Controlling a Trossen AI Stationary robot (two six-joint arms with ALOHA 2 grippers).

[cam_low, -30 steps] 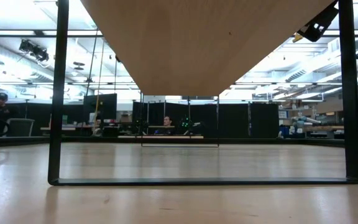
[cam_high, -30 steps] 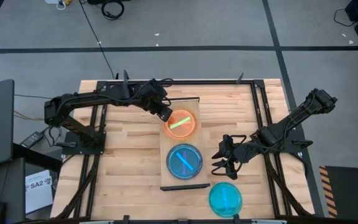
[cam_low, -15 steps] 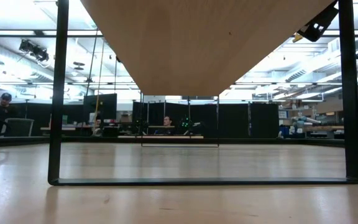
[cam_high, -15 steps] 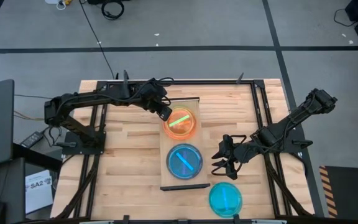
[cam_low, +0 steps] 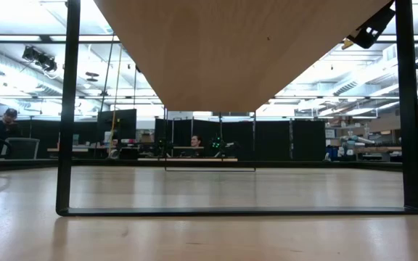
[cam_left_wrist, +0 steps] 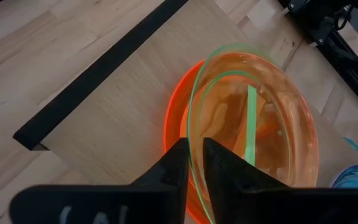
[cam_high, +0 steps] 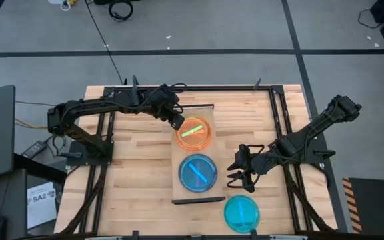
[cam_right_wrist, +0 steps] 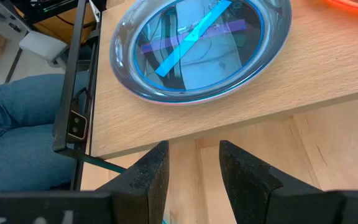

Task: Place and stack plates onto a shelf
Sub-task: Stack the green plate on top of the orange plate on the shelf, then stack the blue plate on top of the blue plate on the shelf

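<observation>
The left gripper is at the far end of the shelf, its fingers narrowly spaced on either side of the rim of a lime green plate that sits in the orange plate stack. A blue plate stack sits on the shelf's near half. One cyan plate lies on the table just beyond the shelf's near end. The right gripper hovers beside the shelf, fingers partly open and empty.
</observation>
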